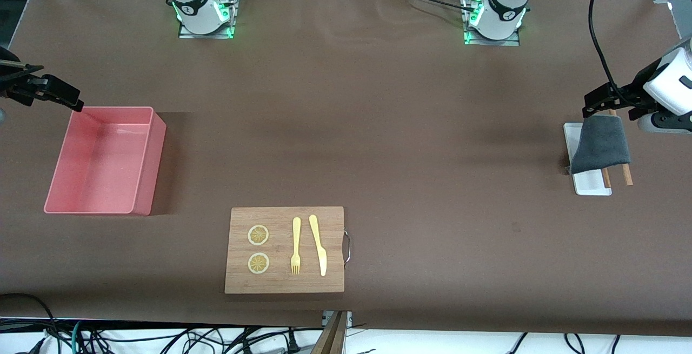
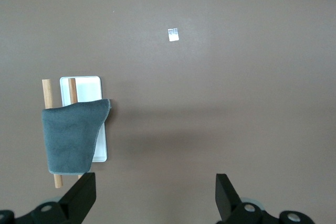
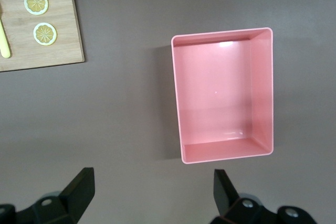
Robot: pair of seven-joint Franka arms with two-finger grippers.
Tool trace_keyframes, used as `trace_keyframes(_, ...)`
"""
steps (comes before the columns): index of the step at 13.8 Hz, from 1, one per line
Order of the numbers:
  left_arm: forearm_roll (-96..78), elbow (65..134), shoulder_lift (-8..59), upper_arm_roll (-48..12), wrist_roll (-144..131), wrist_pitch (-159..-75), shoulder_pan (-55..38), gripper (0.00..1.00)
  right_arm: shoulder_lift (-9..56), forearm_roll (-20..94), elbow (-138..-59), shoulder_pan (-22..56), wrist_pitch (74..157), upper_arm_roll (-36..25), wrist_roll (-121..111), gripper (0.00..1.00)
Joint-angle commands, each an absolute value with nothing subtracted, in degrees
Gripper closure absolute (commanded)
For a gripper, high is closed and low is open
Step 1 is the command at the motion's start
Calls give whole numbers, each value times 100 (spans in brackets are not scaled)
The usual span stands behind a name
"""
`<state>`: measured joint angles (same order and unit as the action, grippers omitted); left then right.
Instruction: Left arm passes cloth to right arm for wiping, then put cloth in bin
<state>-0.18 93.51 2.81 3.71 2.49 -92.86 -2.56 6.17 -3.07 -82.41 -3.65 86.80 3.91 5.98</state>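
Both claws are spread wide and hold nothing. The left claw [image 2: 152,198] hangs near the cloth [image 2: 71,137]. The right claw [image 3: 152,195] hangs beside the bin [image 3: 262,87].

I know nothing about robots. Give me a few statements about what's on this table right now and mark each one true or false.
1. The cloth lies draped over two wooden sticks and a white tray. True.
2. The bin already holds the cloth. False: the pink bin is empty.
3. The left gripper is shut on the cloth. False: it is open, above the table beside the cloth.
4. Two lemon slices, a fork and a knife lie on the cutting board. True.
5. The right gripper is open, holding nothing. True.
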Motion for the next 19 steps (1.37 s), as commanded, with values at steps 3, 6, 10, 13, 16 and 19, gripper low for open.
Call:
trace_keyframes(3, 53, 9114, 396, 439, 132, -9105, -387, 0, 650, -308, -8130, -422, 8657, 404, 475, 0)
trace_keyframes(6, 53, 9114, 404, 431, 123, -9097, -404, 0, 650, -308, -8130, -422, 8657, 404, 475, 0)
trace_keyframes(10, 53, 9114, 439, 431, 141, -9062, -395, 0, 650, -308, -8130, -422, 8657, 404, 483, 0)
trace_keyframes(13, 53, 9123, 431, 431, 141, -9026, -396, 0, 650, -316, -8130, -422, 8657, 404, 475, 0)
trace_keyframes(16, 53, 9123, 431, 431, 149, -9018, -396, 0, 650, -308, -8130, -422, 8657, 404, 475, 0)
trace_keyframes(19, 53, 9123, 431, 431, 149, -9018, -396, 0, 650, -308, -8130, -422, 8657, 404, 475, 0)
